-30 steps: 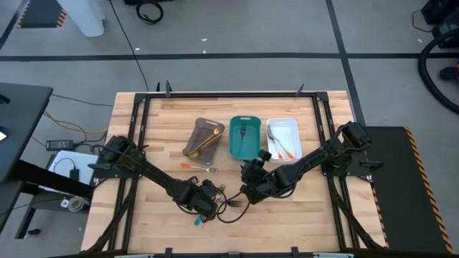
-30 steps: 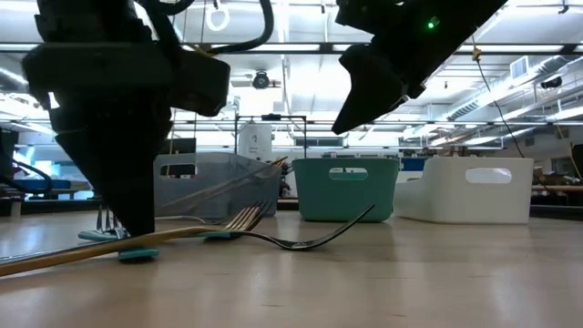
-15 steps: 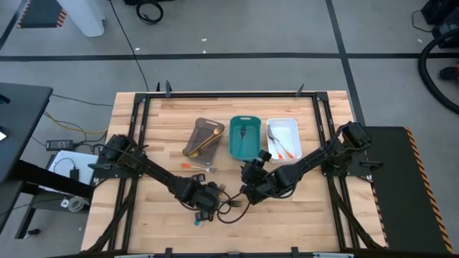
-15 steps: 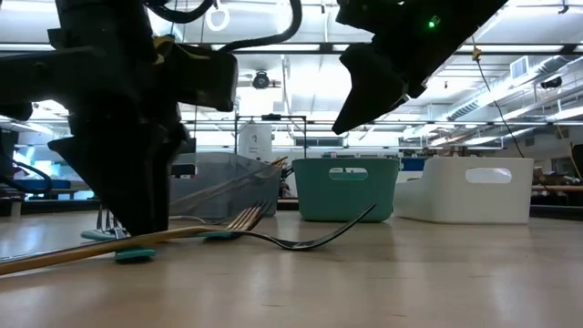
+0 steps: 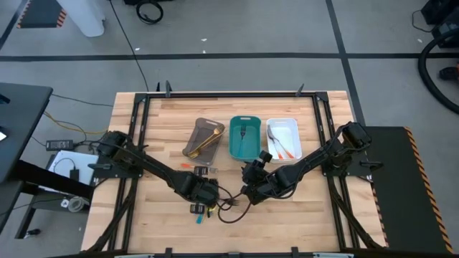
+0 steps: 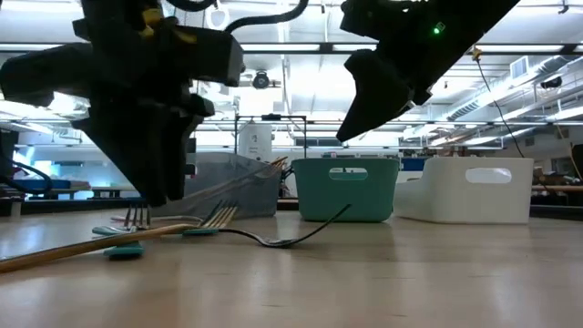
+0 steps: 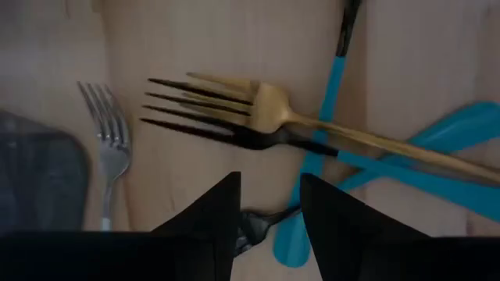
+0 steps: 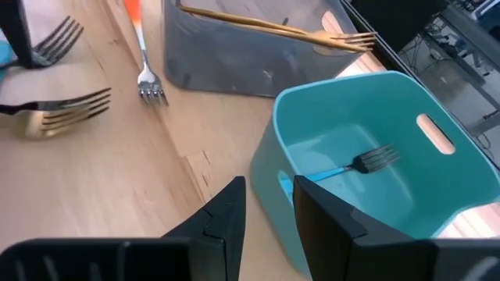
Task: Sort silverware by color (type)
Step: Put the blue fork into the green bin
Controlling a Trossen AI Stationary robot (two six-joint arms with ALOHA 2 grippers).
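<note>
Wooden table point(image 5: 165, 122) under strip-lit workshop; both arms' fingers parted, gripping nothing.

Dark jointed arms, black cables, yellow accents.

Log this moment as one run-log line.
left gripper: open over gold fork and blue-handled pieces | right gripper: open, empty, near teal tray | nothing held

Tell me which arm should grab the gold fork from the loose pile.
Left. The left gripper hangs right over the gold fork, fingers apart and empty. The right gripper faces the teal tray.
</note>
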